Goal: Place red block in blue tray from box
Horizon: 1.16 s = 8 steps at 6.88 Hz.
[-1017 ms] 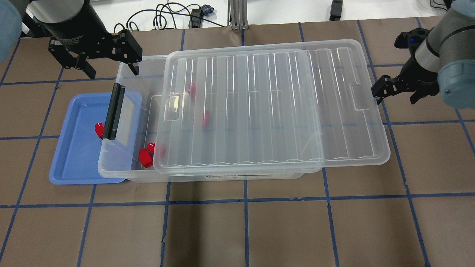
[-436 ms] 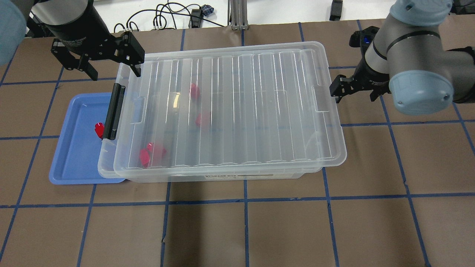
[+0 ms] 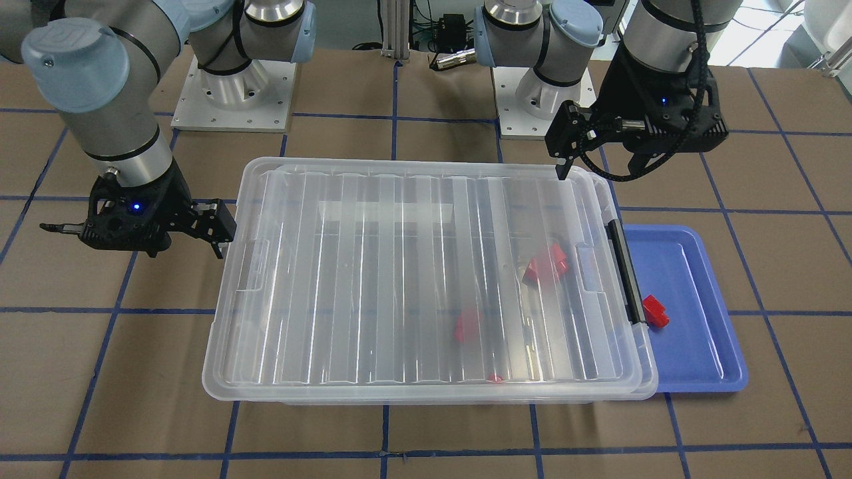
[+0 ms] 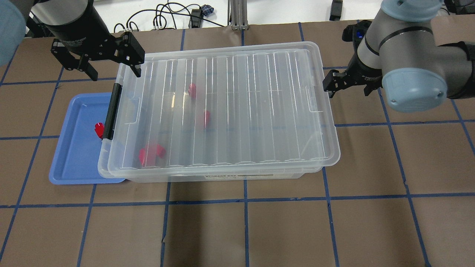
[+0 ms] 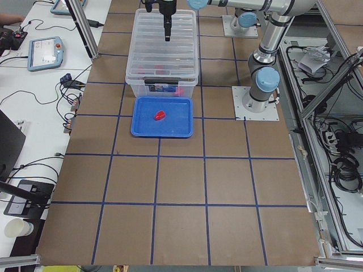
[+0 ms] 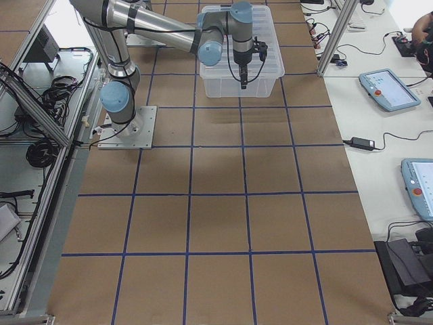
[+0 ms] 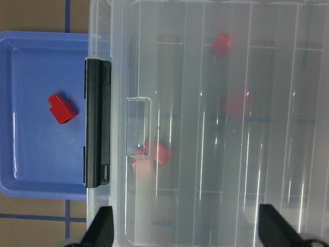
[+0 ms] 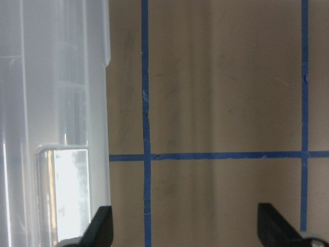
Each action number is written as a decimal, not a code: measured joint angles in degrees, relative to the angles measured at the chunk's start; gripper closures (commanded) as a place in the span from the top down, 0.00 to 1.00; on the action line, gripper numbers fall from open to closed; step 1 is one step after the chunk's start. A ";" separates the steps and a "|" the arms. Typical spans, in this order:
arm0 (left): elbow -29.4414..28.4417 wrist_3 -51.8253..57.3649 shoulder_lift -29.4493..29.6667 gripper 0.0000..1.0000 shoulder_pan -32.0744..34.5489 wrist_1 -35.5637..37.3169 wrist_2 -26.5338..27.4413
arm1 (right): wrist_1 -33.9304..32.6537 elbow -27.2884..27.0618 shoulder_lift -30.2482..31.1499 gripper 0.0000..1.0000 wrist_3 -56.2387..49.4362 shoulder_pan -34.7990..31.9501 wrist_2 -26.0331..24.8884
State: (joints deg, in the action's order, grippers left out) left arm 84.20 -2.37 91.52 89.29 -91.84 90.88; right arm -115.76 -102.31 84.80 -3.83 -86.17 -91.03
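One red block (image 4: 98, 129) lies in the blue tray (image 4: 74, 163), also in the left wrist view (image 7: 62, 109). The clear box (image 4: 222, 174) stands beside the tray, its ribbed lid (image 4: 237, 111) fully over it and the black latch bar (image 4: 112, 111) at its left end. Several red blocks (image 4: 150, 152) show blurred through the lid. My left gripper (image 4: 114, 73) is open and empty above the box's far left corner. My right gripper (image 4: 347, 89) is open and empty, one finger at the lid's right end.
The box overlaps the tray's right rim (image 3: 649, 392). Brown table surface with blue tape lines (image 4: 245, 196) lies in front of and to the right of the box. Cables (image 4: 167, 15) lie beyond the table's far edge.
The lid has slid left from hanging off the box's right end to covering the whole box. My right gripper moved left along with it. My left gripper stayed in place.
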 measured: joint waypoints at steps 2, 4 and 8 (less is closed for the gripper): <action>0.00 0.00 0.00 1.00 0.00 0.01 -0.04 | 6.43 6.75 0.78 1.00 0.10 -0.94 -0.05; 0.00 0.00 -0.08 1.00 0.01 0.04 -0.03 | 16.40 14.99 1.07 1.00 0.84 -4.42 0.02; 0.03 0.00 -0.13 1.00 0.00 0.00 -0.04 | 19.36 15.98 1.43 1.00 2.80 -5.82 0.29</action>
State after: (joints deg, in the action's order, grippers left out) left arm 84.22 -2.37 91.39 89.30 -91.84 90.84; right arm -96.40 -86.33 86.23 -1.03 -91.99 -90.74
